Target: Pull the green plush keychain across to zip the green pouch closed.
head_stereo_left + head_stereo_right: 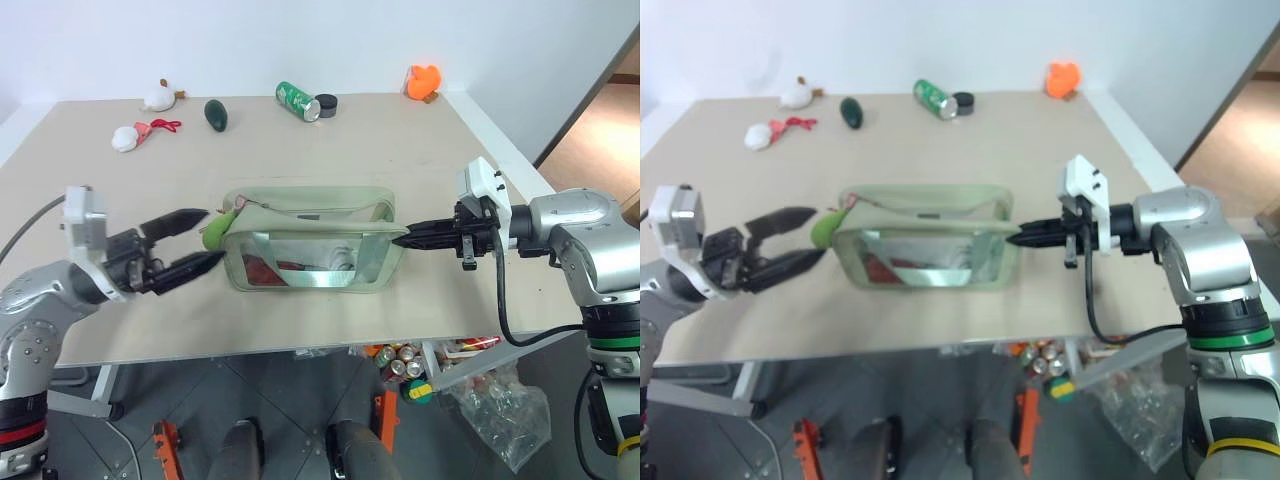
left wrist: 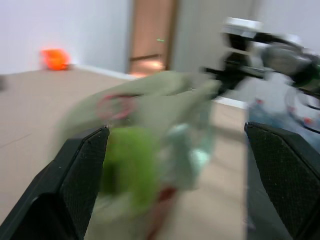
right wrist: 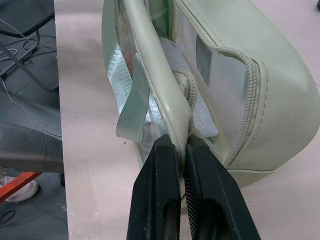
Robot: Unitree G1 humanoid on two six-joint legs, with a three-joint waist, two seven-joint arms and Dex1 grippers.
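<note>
Anchoring step done: right pincer [image 1: 408,238] pinches the green pouch [image 1: 312,240] end mid-bench [image 1: 420,310], left pincer [image 1: 208,238] spread beside the green plush keychain [image 1: 217,231] at the far end, needing closure, then pull across.

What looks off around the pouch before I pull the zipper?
Nothing spilled or damaged. The green pouch stands upright with its zipper open, the right gripper pinching its end. The green plush keychain hangs off the opposite end, by the open left gripper.
</note>
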